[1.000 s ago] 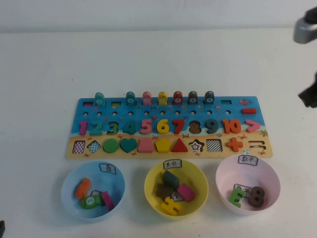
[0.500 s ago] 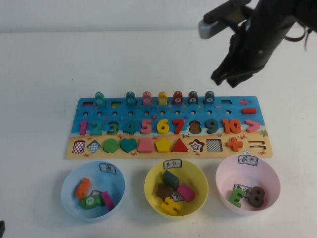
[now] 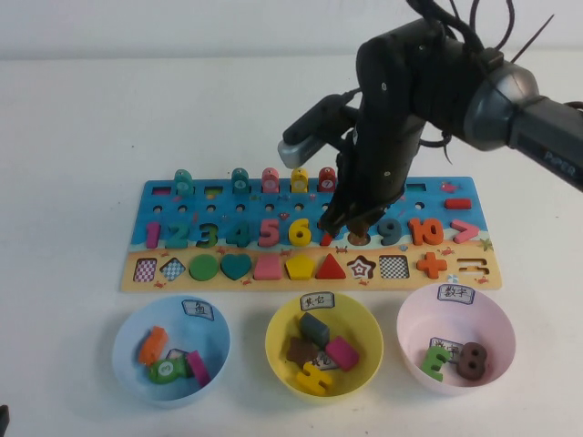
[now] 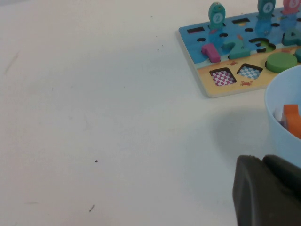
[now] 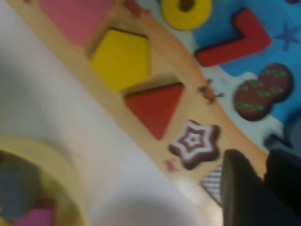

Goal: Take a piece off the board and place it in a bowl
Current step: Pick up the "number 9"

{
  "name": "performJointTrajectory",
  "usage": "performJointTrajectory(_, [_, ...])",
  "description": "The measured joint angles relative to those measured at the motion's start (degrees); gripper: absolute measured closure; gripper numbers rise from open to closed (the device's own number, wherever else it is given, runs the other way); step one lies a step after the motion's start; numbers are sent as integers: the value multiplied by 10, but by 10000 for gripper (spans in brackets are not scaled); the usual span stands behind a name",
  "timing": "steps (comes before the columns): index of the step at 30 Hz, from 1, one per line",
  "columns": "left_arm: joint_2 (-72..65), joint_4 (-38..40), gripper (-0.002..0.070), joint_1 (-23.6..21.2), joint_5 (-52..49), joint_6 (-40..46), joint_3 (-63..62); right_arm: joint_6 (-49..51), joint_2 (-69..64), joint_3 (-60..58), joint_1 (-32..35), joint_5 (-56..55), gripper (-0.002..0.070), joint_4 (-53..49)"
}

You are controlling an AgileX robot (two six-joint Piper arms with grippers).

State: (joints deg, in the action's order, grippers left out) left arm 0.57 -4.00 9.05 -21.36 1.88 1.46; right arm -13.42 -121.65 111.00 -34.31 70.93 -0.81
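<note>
Right tool [image 3: 344,225] over board [image 3: 164,273]; left tool [image 4: 263,188] beside rounded blue bowl [image 4: 282,108].

The right arm [image 3: 410,100] has moved from beyond the far right corner of the board [image 3: 137,196] to a position directly above its centre. The right gripper [image 3: 344,218] has descended to the number row, over the red 7 [image 3: 325,238] and the empty 8 recess [image 3: 358,238], just beside the slate 9 [image 3: 393,230]. The arm now hides the two far-row pegs nearest that spot.
</note>
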Motion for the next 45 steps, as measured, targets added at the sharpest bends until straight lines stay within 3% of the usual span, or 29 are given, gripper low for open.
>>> performJointTrajectory(7, [0, 0, 679, 0, 0, 0, 0, 88, -6, 0, 15, -1, 402, -61])
performJointTrajectory(20, [0, 0, 680, 0, 0, 0, 0, 134, -52, 12, 68, -2, 359, -12])
performJointTrajectory(27, [0, 0, 679, 0, 0, 0, 0, 134, -73, 34, 68, -5, 260, 0])
performJointTrajectory(41, [0, 0, 679, 0, 0, 0, 0, 134, -101, 43, 68, -5, 269, 8])
performJointTrajectory(45, [0, 0, 679, 0, 0, 0, 0, 134, -105, 48, 68, -5, 329, 11])
